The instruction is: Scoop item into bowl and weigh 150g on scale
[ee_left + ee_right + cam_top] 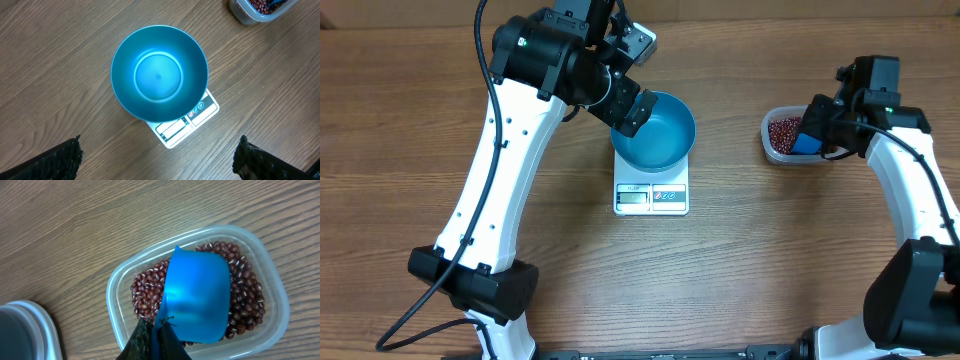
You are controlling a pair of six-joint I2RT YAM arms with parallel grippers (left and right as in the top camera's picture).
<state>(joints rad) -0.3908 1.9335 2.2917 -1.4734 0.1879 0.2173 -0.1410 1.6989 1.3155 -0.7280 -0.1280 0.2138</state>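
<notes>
The left fingers (pixel 60 160) hang wide apart over the empty light blue round bowl (pixel 670 135), set on the flat white scale (pixel 652 196) for weighing, while the right fingers (pixel 150 342) clamp a blue plastic scoop (pixel 197 295) resting among small red-brown beans (pixel 145 292) in the clear plastic tub (pixel 117 290).

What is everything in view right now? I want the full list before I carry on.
bowl: one, light blue, empty, standing on the scale
scale: one, white with a grey display, mid-table
tub: one, clear plastic, on the table by the right arm
beans: many, dark red-brown, inside the tub
scoop: one, blue, over the beans in the tub
rounded thing: one, pale grey, beside the tub; cannot tell what it is
table: one, brown wood grain
left arm: one, white and black
right arm: one, white and black
left fingers: black, open wide above the bowl, holding nothing
right fingers: black, shut on the scoop
</notes>
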